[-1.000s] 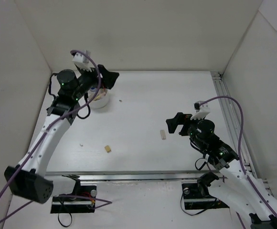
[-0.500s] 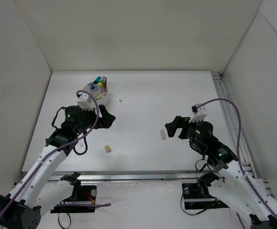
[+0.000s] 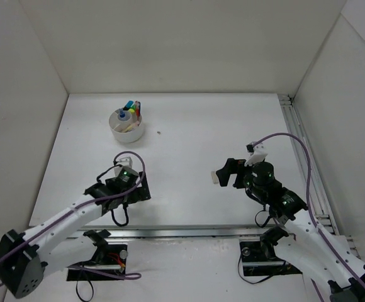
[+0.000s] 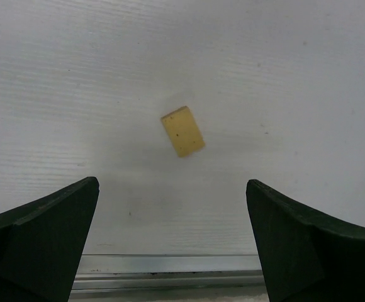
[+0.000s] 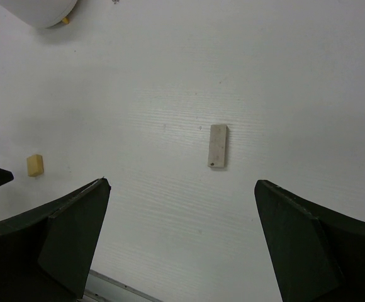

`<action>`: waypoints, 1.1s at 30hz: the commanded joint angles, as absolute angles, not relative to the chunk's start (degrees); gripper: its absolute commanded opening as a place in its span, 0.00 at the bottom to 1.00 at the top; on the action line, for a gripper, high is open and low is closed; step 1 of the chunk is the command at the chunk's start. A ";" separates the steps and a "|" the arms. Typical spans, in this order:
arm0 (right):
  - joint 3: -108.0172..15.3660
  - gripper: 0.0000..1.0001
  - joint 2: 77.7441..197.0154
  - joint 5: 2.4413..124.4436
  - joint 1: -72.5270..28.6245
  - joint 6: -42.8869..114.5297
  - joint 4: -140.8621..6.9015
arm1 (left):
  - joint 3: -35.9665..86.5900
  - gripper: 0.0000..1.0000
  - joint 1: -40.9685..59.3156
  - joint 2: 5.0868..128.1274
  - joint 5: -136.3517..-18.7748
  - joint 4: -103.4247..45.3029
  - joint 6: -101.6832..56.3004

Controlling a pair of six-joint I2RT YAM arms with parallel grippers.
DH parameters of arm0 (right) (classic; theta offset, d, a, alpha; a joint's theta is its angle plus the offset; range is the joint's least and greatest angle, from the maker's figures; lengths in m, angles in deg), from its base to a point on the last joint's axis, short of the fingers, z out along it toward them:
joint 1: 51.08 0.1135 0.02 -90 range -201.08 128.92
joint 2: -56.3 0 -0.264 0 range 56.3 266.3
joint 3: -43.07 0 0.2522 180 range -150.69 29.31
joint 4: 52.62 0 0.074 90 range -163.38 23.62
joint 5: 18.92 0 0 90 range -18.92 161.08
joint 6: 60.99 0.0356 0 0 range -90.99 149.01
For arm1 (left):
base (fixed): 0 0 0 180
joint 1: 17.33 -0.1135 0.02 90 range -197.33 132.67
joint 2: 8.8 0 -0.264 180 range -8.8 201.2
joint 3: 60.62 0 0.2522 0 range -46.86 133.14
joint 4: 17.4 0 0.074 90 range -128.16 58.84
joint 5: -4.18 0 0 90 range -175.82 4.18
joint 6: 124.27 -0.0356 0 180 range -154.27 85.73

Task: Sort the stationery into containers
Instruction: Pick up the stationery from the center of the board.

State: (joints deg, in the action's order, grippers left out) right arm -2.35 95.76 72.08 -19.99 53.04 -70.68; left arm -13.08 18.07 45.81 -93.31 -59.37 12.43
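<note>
The white bowl (image 3: 126, 128) stands at the back left with several pens and highlighters (image 3: 131, 108) in it; its edge also shows in the right wrist view (image 5: 41, 9). A beige eraser (image 4: 182, 131) lies flat on the table between and ahead of the fingers of my open, empty left gripper (image 4: 172, 184). From above, my left gripper (image 3: 137, 192) covers that eraser. A cream stick (image 5: 218, 146) lies ahead of my open, empty right gripper (image 5: 182, 183). From above, the stick (image 3: 214, 178) peeks out at the left of my right gripper (image 3: 228, 175). The eraser also shows in the right wrist view (image 5: 35, 165).
An aluminium rail (image 3: 189, 231) runs along the table's near edge, close below the left gripper; it also shows in the left wrist view (image 4: 170, 280). White walls (image 3: 182, 44) enclose the table at the back and both sides. A rail (image 3: 302, 157) runs along the right side.
My left arm has swung from the bowl back towards the near edge and come down over the beige eraser. My right gripper has come down a little, over the cream stick.
</note>
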 commanded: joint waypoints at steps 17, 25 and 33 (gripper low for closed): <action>-1.72 0.98 96.11 74.95 -20.58 52.74 -68.05 | -2.38 0.57 20.64 71.61 -99.36 -54.28 17.32; -1.89 0.98 97.52 75.48 -20.41 52.65 -68.05 | -4.41 0.24 20.64 72.76 -96.46 -53.66 19.08; -2.07 0.98 97.52 75.74 -20.67 52.83 -68.05 | -1.61 0.00 19.95 69.78 -99.87 -56.91 16.71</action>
